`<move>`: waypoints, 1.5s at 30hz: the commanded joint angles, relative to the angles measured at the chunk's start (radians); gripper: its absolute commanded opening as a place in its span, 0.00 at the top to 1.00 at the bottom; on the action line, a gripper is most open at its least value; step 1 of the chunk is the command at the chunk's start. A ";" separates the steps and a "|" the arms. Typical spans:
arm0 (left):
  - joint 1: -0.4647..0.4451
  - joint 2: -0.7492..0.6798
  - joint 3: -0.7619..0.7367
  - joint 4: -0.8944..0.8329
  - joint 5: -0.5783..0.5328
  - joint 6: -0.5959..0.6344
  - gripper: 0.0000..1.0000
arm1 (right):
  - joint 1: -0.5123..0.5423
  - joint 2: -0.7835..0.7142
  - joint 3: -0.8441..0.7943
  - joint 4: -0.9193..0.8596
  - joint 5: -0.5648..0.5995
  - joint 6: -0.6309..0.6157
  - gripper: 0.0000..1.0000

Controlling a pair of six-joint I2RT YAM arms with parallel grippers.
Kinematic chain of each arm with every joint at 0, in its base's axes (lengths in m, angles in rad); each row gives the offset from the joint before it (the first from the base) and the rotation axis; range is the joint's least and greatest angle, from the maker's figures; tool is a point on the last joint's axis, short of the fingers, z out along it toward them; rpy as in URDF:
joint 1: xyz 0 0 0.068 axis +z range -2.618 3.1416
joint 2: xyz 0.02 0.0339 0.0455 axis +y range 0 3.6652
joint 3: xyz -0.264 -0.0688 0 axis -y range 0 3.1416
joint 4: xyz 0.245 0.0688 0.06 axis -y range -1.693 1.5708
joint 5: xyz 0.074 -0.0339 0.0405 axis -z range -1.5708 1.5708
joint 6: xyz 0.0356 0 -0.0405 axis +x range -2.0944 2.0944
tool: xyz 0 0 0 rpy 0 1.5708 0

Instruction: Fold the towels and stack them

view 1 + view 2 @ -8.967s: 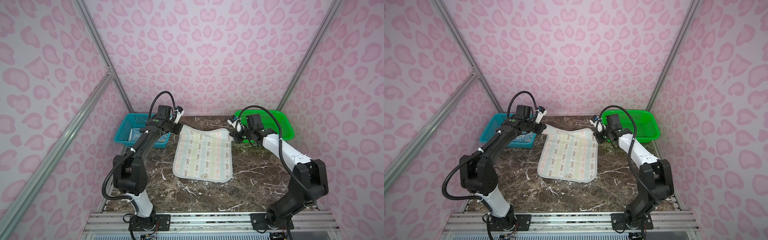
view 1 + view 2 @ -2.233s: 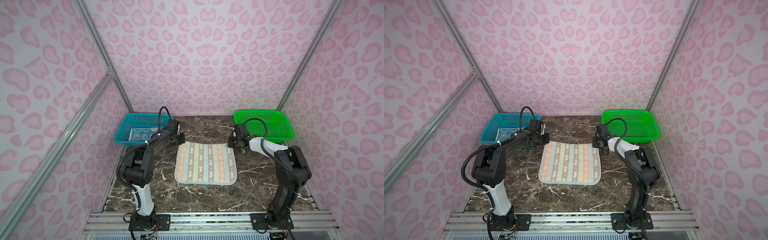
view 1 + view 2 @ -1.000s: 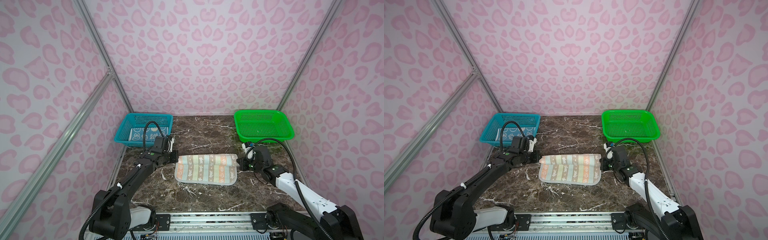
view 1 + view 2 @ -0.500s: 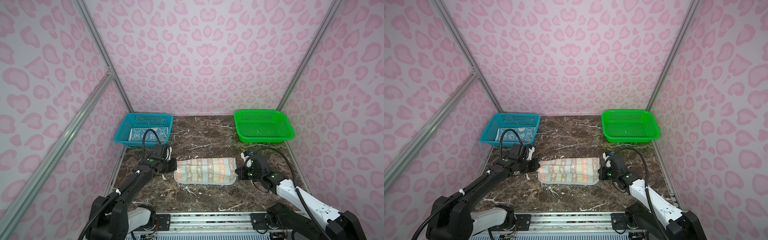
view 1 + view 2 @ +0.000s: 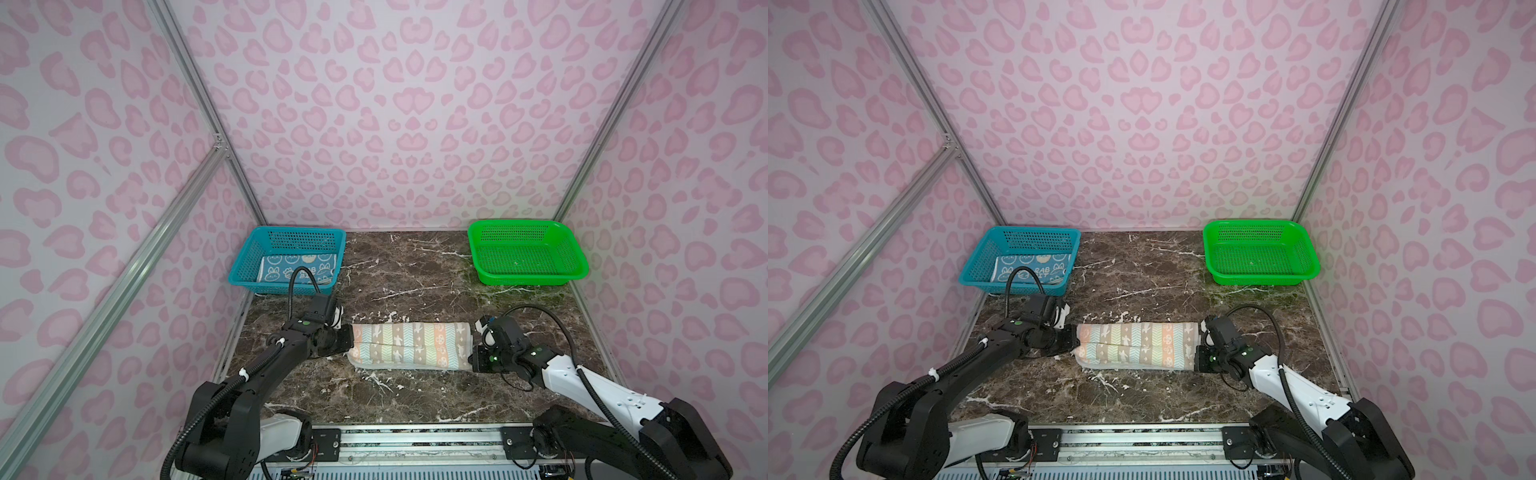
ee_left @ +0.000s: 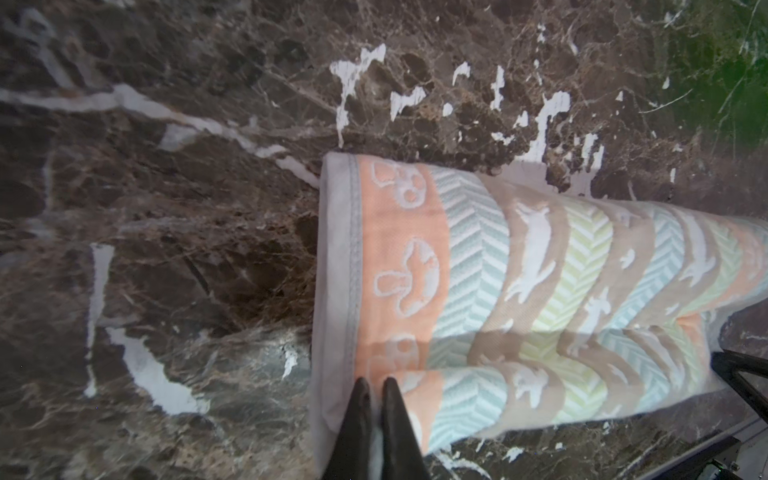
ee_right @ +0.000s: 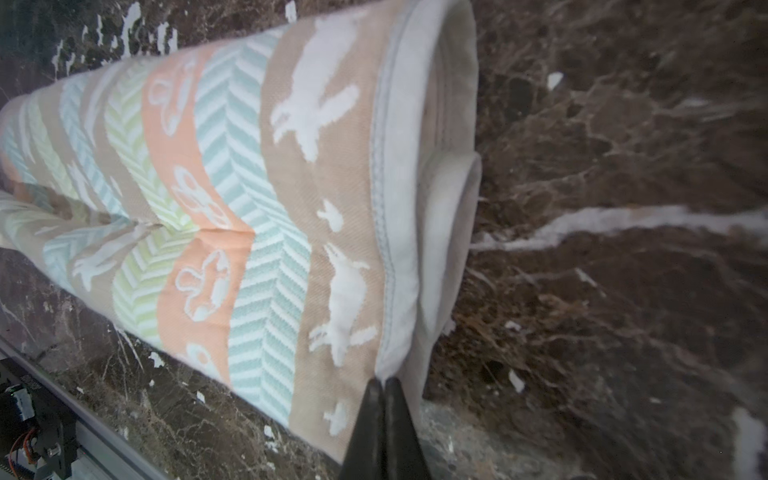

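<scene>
Our left gripper (image 6: 372,380) is closed on the grey hem at one end of the chevron-striped towel (image 5: 409,347), its two black fingertips nearly together with the cloth pinched between them. Our right gripper (image 7: 380,380) is clamped the same way on the white hem at the opposite end. In both top views the towel lies between our two grippers as a long doubled band, running side to side on the marble table (image 5: 415,282), nearer its front edge than its back.

Farther out, at the table's back left corner, we see the blue perforated basket (image 5: 249,262). A blue towel (image 5: 297,268) lies flat on its floor, printed with pale rabbit faces and the letters "RAB". At the back right corner stands the green perforated basket (image 5: 528,224), its whole mesh floor in plain sight.
</scene>
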 commanded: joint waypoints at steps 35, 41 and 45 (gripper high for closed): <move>-0.151 0.252 0.203 0.083 0.098 -0.145 0.58 | 0.133 0.386 0.367 -0.023 -0.002 -0.012 0.73; -0.141 0.356 0.188 0.043 0.012 -0.117 0.72 | 0.128 0.495 0.401 -0.151 0.073 -0.011 0.74; -0.113 0.407 0.187 0.017 -0.063 -0.082 0.74 | 0.092 0.499 0.379 -0.166 0.125 0.007 0.75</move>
